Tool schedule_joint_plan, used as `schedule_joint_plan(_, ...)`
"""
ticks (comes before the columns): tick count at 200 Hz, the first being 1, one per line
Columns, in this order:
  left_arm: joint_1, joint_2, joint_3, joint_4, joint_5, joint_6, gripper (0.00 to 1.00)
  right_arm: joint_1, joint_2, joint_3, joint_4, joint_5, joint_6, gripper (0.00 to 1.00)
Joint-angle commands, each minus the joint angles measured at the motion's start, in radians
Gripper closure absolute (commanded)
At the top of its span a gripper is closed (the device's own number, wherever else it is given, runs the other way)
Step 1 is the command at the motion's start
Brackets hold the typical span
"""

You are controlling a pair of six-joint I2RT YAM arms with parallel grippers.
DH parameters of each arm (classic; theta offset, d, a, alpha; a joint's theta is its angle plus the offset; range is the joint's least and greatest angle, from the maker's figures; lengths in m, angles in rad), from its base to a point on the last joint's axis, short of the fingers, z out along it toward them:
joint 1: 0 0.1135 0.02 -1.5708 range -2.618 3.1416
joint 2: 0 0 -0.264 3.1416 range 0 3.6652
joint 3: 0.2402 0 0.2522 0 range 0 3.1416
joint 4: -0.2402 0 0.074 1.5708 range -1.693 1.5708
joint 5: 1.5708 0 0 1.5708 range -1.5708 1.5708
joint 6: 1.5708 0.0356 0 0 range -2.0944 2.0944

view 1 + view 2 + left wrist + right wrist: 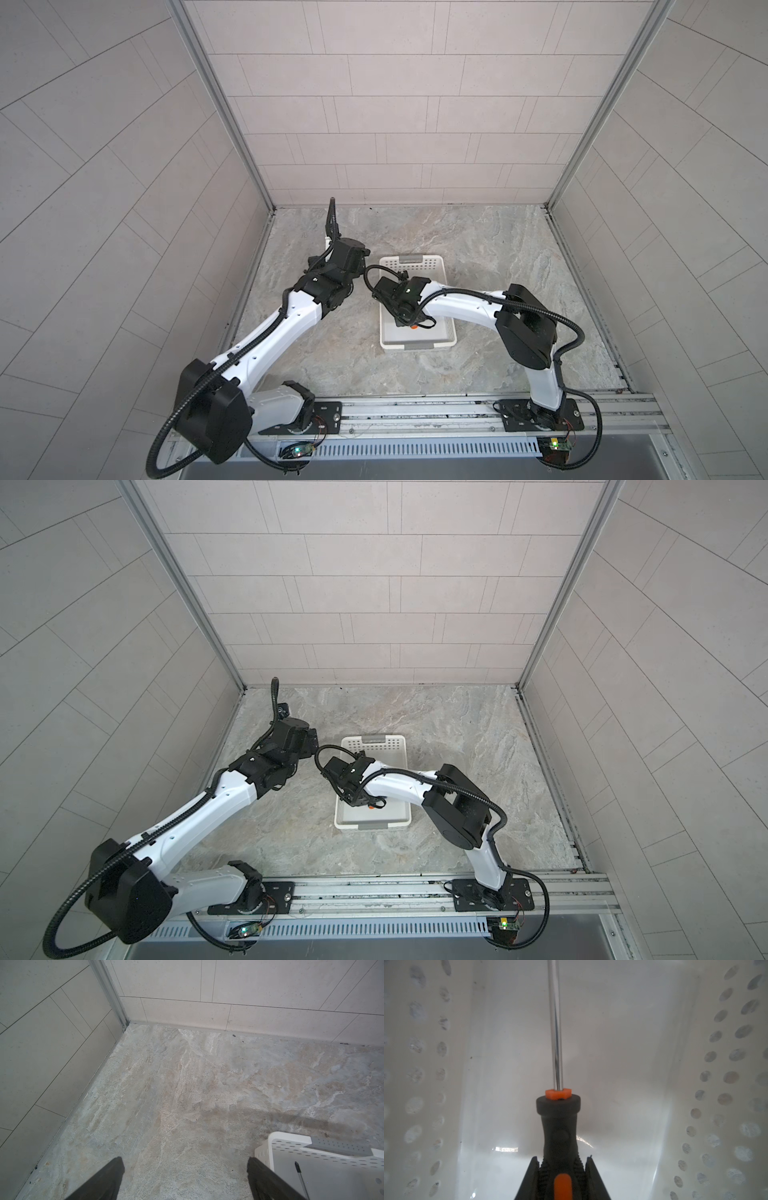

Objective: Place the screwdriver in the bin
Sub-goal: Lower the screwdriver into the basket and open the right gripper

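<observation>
Right claw point(562, 1159) clamped on screwdriver point(558, 1124) handle | we hold it low inside the bin point(726, 1076), shaft between the pierced walls | left claw point(186, 1160) apart, empty, over counter point(187, 1084) beside the bin | left to do, we judge: release and withdraw

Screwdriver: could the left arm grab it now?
Probably not easily: the right gripper clamps the screwdriver inside the bin; the open left gripper sits outside it, with only the shaft free.
</observation>
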Motion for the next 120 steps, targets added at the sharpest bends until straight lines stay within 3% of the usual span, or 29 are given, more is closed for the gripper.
schedule_joint_plan(1,-0.004,-0.013,-0.007,-0.007,-0.016,-0.030,0.00,0.000,0.014,0.025,-0.008,0.025,0.004,0.88)
schedule_joint_plan(120,-0.003,-0.020,-0.012,-0.012,-0.038,-0.036,0.00,-0.029,0.011,0.001,-0.005,0.039,-0.001,0.74)
